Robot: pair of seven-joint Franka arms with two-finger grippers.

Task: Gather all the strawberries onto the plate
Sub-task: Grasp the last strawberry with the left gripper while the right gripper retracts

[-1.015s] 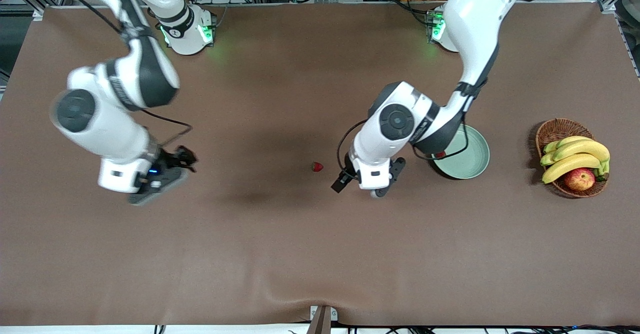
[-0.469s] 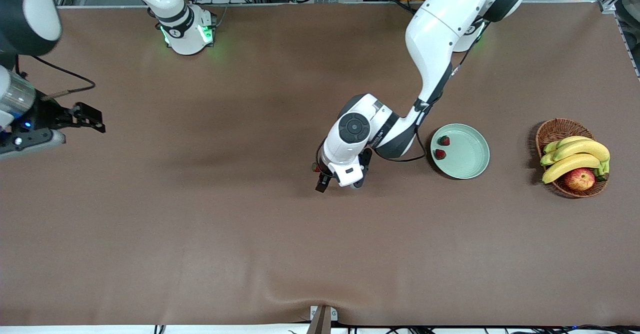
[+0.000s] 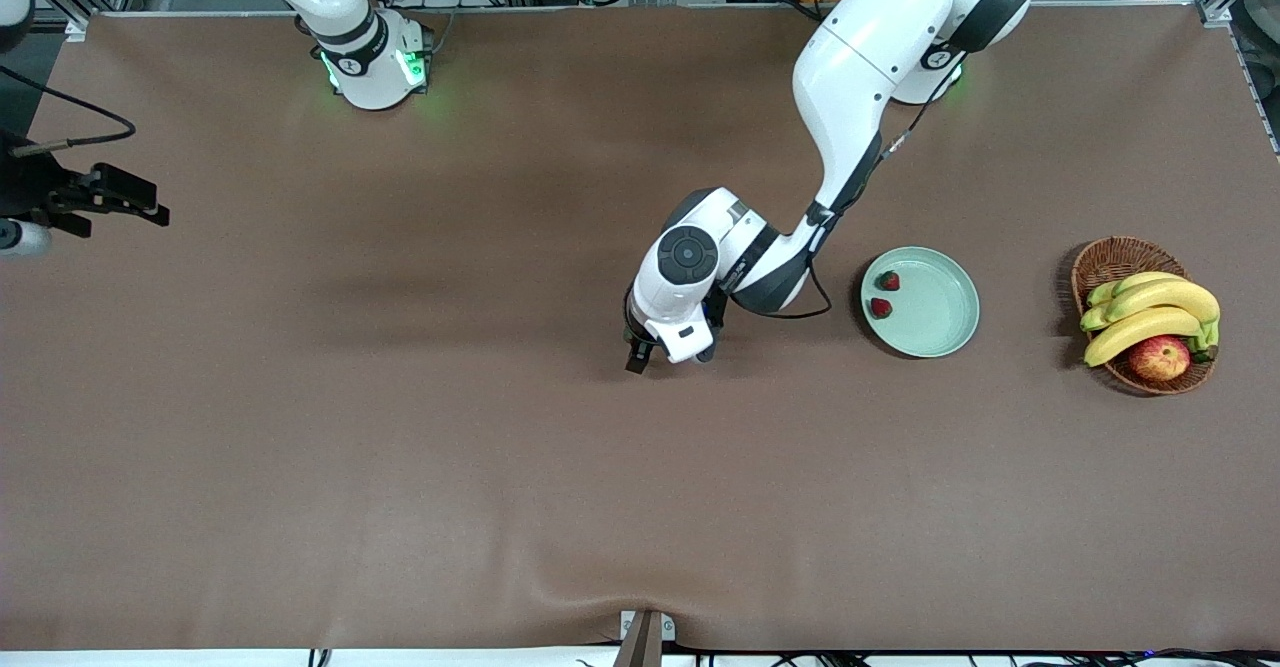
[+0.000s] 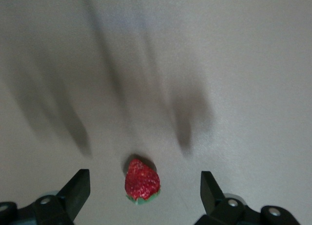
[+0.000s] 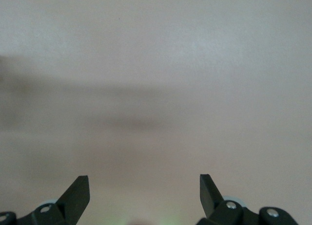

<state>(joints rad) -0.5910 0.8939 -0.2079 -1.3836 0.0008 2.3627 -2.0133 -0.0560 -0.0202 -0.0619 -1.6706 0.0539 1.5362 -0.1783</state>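
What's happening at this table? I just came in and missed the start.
The left end effector is open around the last loose strawberry on the table, not gripping it. Two strawberries already lie in the plate. The right end effector waits, open, at its end of the table.

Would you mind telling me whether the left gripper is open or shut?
Open: in the left wrist view the left gripper has its fingers spread apart, the strawberry lying untouched between them.

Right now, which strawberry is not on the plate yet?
The strawberry on the bare table, between the open left gripper fingers; the other two lie in the plate.
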